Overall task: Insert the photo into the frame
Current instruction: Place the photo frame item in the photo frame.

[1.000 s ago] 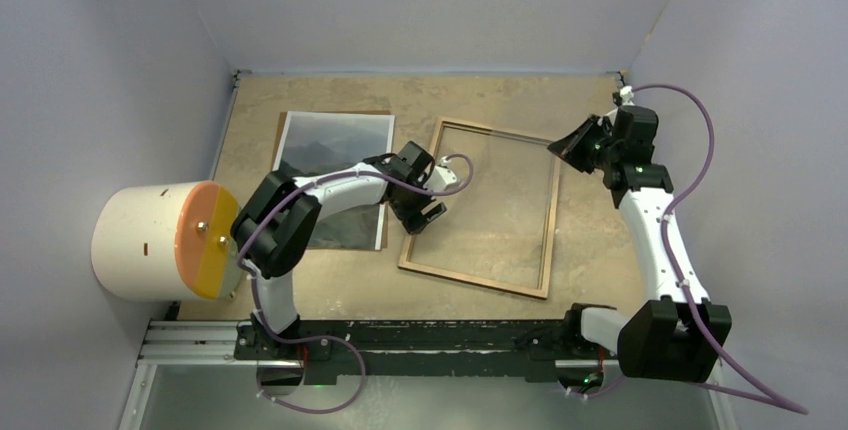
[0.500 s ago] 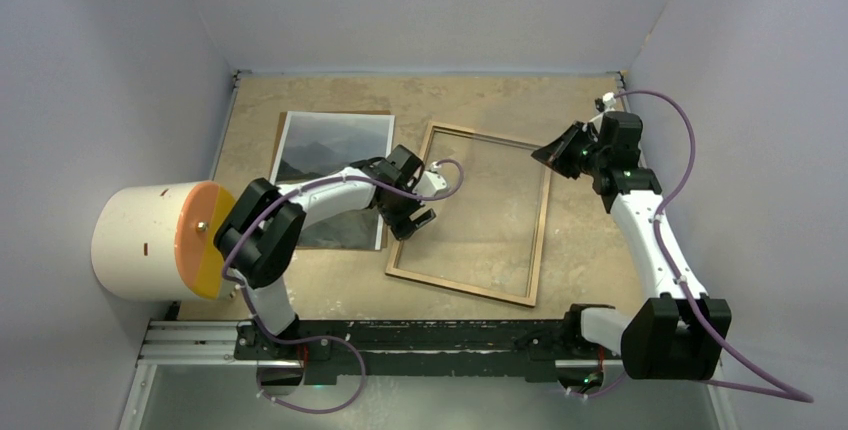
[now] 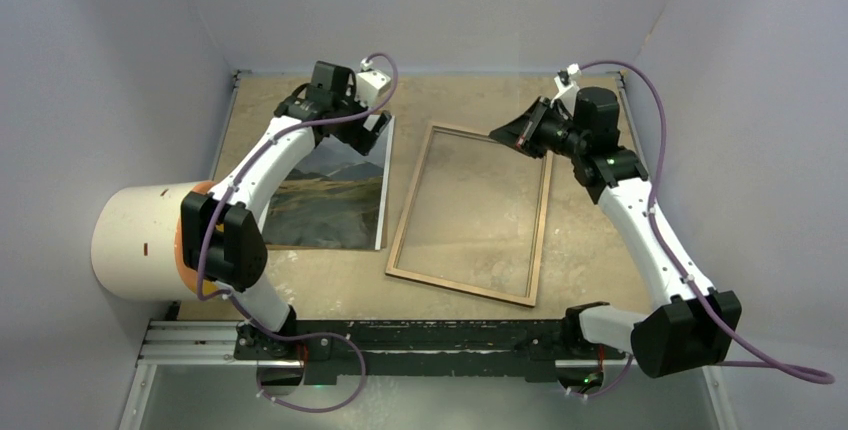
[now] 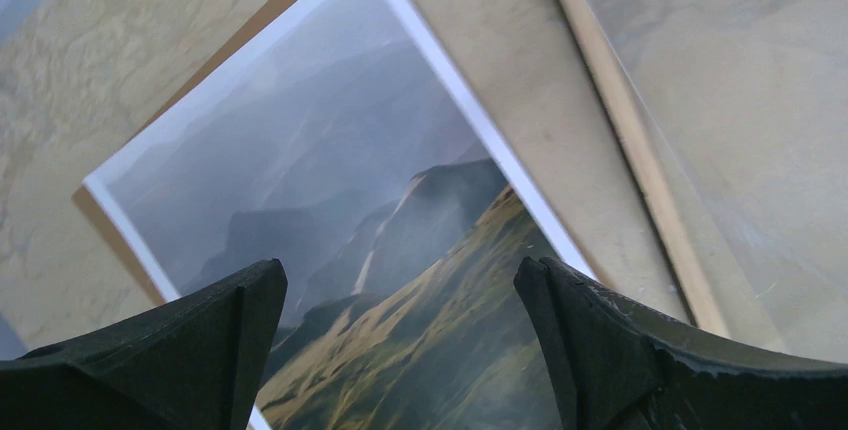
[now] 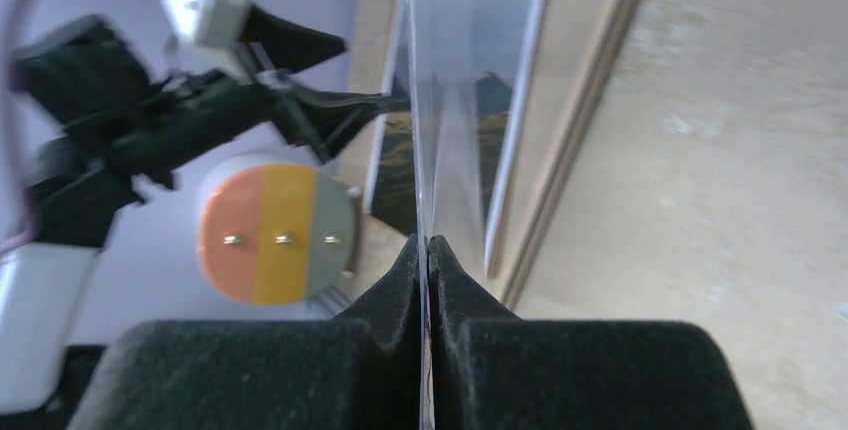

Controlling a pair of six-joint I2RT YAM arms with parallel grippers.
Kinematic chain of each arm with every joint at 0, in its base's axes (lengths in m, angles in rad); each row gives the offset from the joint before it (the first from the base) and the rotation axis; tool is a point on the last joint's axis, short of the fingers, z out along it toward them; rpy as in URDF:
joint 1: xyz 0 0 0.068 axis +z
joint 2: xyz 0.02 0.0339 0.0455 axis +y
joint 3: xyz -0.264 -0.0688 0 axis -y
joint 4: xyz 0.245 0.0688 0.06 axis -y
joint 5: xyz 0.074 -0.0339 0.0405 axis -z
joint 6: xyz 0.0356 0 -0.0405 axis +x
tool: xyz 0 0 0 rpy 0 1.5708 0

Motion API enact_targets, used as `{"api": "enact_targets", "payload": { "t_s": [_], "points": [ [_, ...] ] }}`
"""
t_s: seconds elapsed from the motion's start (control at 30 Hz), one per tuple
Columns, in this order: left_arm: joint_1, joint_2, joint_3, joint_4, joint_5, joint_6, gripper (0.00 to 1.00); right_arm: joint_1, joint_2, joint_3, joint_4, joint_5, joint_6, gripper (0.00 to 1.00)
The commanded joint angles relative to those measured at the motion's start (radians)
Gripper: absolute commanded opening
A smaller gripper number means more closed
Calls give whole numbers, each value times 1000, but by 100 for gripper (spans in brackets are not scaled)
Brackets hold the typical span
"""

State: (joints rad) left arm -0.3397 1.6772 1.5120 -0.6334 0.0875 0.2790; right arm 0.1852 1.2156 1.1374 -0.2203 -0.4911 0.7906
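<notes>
Hovering over the one photo [image 3: 330, 200], the left gripper [image 4: 400, 280] gapes; the right gripper [image 5: 427, 245] pinches the one frame's [image 3: 466, 290] pane [image 5: 460, 70].

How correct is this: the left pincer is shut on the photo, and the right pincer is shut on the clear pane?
One part is wrong. The left pincer is open, not shut: the left wrist view shows its fingers apart above the photo. The right pincer is indeed shut on the clear pane.

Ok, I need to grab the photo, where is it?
Top view: the photo lies flat on the left, beside the frame, its far end under the left gripper.
</notes>
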Motion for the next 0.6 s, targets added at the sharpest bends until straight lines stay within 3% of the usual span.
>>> {"api": "enact_targets", "payload": {
  "t_s": [0.0, 0.1, 0.23, 0.57],
  "points": [
    [51, -3, 8, -13, -64, -26, 99, -1, -31, 56, 123, -175, 154, 0],
    [59, -11, -18, 7, -85, -12, 100, -9, -31, -13, 209, -225, 239, 0],
    [59, -8, -67, 29, -111, -9, 100, -10, 2, -123, 249, -211, 226, 0],
    [59, 22, -146, 54, -115, 12, 100, -47, 15, -421, 334, -6, 62, 0]
  ]
}}
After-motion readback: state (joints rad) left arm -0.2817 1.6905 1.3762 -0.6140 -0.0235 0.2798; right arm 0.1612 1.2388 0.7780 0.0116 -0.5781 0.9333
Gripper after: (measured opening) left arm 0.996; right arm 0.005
